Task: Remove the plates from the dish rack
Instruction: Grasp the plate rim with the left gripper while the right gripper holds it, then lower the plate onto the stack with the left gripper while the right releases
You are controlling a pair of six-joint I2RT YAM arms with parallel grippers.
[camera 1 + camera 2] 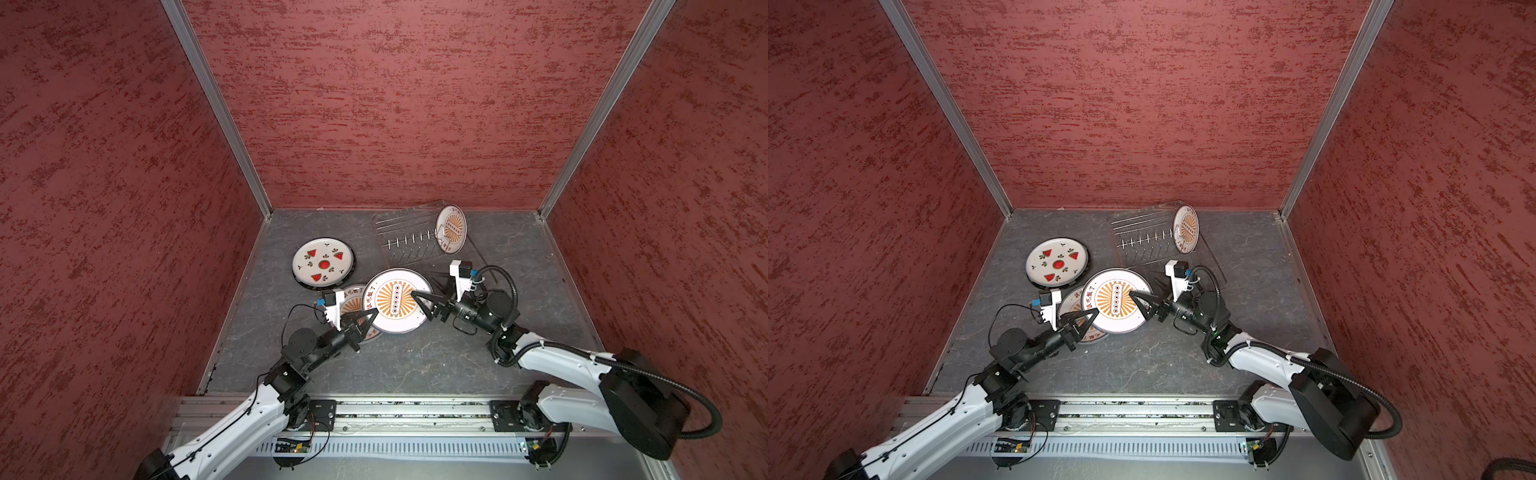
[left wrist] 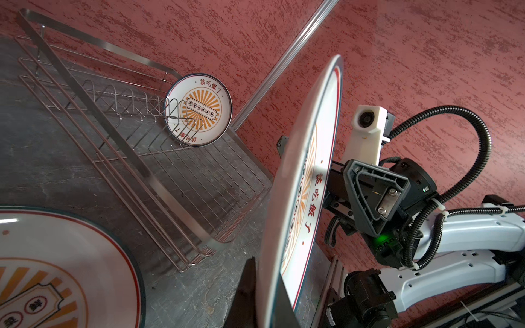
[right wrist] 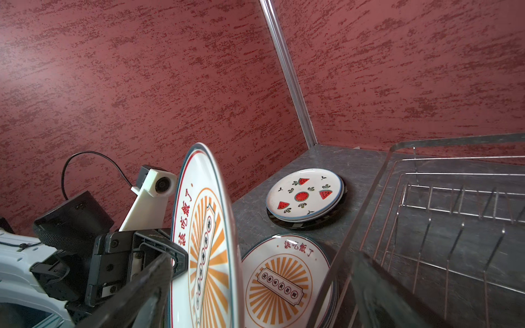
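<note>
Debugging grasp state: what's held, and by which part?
Left tool pinches the round white orange-sunburst plate at its rim; right tool open, holding nothing.

Bare floor across the lower middle in both top views, loads of room. Centre's blocked by the raised sunburst plate; watermelon stack just upper left, dish rack upper right.

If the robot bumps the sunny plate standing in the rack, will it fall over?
Probably it tips rather than rolls: the plate stands on edge, propped only by thin prongs at the end of the dish rack. It looks stiff and glossy, so likely slippery, and might chip if it fell.
</note>
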